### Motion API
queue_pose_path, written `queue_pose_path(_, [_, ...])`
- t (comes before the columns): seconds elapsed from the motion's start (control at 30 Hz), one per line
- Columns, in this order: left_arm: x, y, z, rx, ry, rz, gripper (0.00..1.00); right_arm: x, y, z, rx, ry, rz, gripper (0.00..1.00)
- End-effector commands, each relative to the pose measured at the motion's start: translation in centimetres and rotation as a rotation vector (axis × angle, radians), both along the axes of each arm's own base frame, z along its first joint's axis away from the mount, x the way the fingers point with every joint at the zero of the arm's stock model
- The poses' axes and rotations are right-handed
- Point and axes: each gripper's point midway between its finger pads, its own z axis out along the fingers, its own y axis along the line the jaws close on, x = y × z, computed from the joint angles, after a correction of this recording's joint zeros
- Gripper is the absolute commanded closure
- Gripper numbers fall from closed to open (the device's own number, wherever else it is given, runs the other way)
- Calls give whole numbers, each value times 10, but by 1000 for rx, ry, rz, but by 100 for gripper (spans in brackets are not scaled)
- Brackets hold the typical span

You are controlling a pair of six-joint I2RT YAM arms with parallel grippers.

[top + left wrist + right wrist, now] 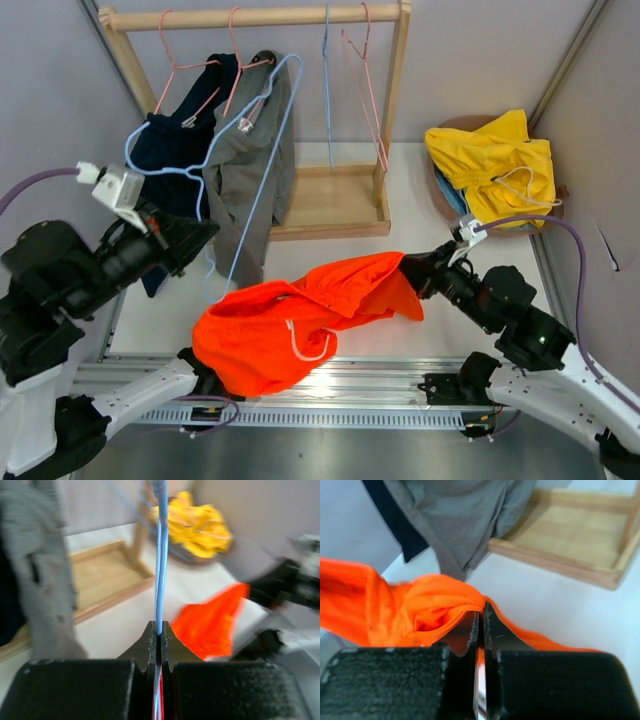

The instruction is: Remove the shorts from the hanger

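The orange shorts (290, 320) hang stretched over the table's front, held at their right end by my right gripper (412, 272), which is shut on the cloth (440, 612). My left gripper (205, 232) is shut on a light blue wire hanger (262, 130); the wire runs up from the jaws in the left wrist view (160, 560). Navy shorts (175, 150) and grey shorts (245, 180) hang on pink hangers on the wooden rack (260, 16). Yellow shorts (495, 165) lie in a basket at the right, light blue cloth (452, 200) under them.
The rack's wooden base tray (335, 205) sits behind the orange shorts. Empty pink and blue hangers (365, 90) hang on the rail. A brown basket (440, 190) stands at the right. Grey walls close in on both sides.
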Motion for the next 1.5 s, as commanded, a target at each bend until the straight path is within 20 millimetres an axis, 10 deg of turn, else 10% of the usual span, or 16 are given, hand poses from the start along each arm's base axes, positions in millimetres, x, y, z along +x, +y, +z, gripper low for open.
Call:
queue_pose_path(0.0, [70,17,-24,175,21,285,100,5,-44,64,46,-142,-244,100])
queue_pose_path(0.5, [70,13,-74,213,116,282,100,39,-137,356,-100,-713,-794,100])
queue_pose_path(0.67, [74,0,-82,219,127,235,100,123,-191,381,-156,-733,-873,100])
queue_pose_path(0.8, [82,-7,-90,241,135,225,100,230,-271,322,-97,-541,-872,100])
queue_pose_path(0.93, [87,-9,-97,259,136,225,100,304,-307,207,-115,-288,-865,100])
queue_pose_path(1.07, [98,-15,-109,282,153,236,100,335,-303,109,-63,-123,-801,98])
queue_pose_path(1.13, [103,-21,-105,278,150,229,100,344,-299,71,-56,-17,-780,80])
queue_pose_path(1.17, [108,-25,-103,278,152,226,100,350,-298,40,-64,74,-771,64])
queue_pose_path(1.2, [111,-26,-98,275,143,230,100,352,-296,27,-69,111,-761,5])
queue_pose_path(1.3, [125,-32,-80,276,113,246,100,350,-284,-7,-101,219,-748,1])
queue_pose_path(1.47, [161,-46,-60,328,77,285,100,312,-264,14,-50,213,-810,0])
